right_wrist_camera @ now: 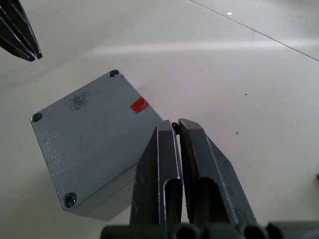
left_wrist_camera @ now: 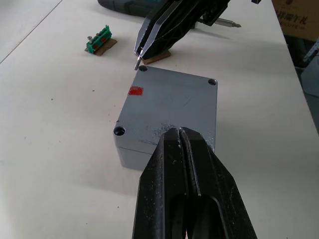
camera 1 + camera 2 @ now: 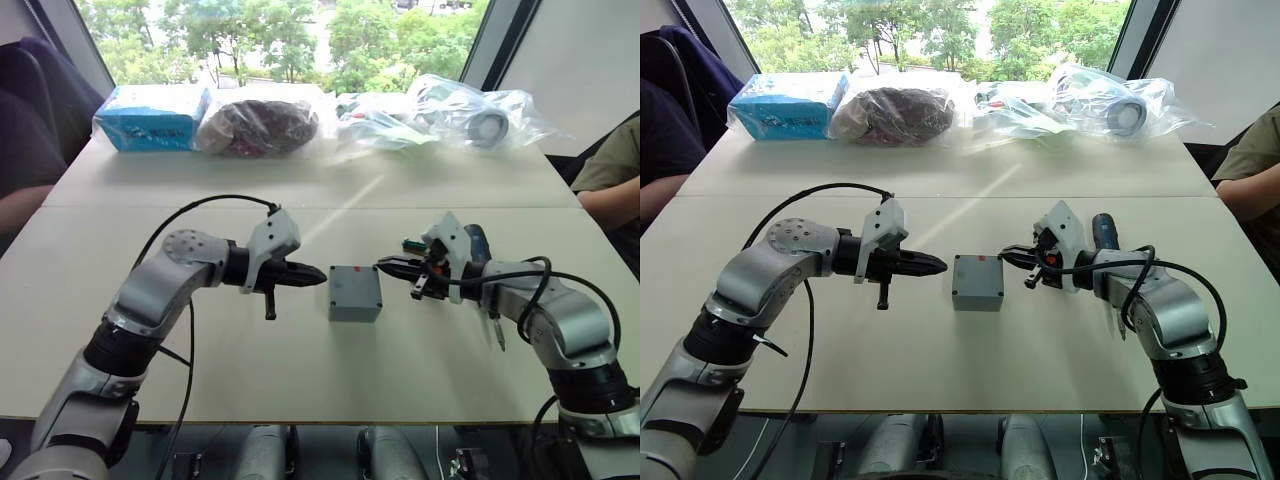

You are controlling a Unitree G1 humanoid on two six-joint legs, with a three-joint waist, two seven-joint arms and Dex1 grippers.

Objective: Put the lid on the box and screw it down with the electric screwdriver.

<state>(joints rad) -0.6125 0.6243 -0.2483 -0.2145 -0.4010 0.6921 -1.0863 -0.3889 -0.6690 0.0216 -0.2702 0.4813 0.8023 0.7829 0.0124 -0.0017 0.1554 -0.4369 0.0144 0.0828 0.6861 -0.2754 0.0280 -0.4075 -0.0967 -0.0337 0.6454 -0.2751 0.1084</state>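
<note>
The fingers of our left gripper (image 2: 180, 130) are pressed together with nothing between them, their tips just at the near edge of the lid (image 2: 169, 102). The fingers of our right gripper (image 1: 175, 124) are also pressed together; in the left wrist view a small metal pin, perhaps a screw (image 2: 136, 63), sticks out from their tips just above 1 corner of the lid, though we cannot tell for sure what it is.

The lid sits on the box (image 3: 354, 305), closing it, and the 2 stand together at the middle of the pale table (image 3: 300, 370), between our 2 grippers. The lid's flat grey face carries a small red mark (image 2: 135, 91) near 1 edge, and we see round screw holes at its corners; 1 of them (image 1: 72, 199) appears to hold a screw head.

Just beyond our right gripper lies the electric screwdriver (image 3: 1103, 232), dark blue, flat on the table, its metal bit (image 2: 225, 21) visible in the left wrist view. Near it rests a small green connector piece (image 2: 98, 40) on a brown base.

At the far side of the table we see a blue packet (image 3: 152, 117), a clear bag of dark reddish stuff (image 3: 260, 125) and further clear bags (image 3: 470, 112). A person's arm (image 3: 612, 200) rests at the table's right edge.
</note>
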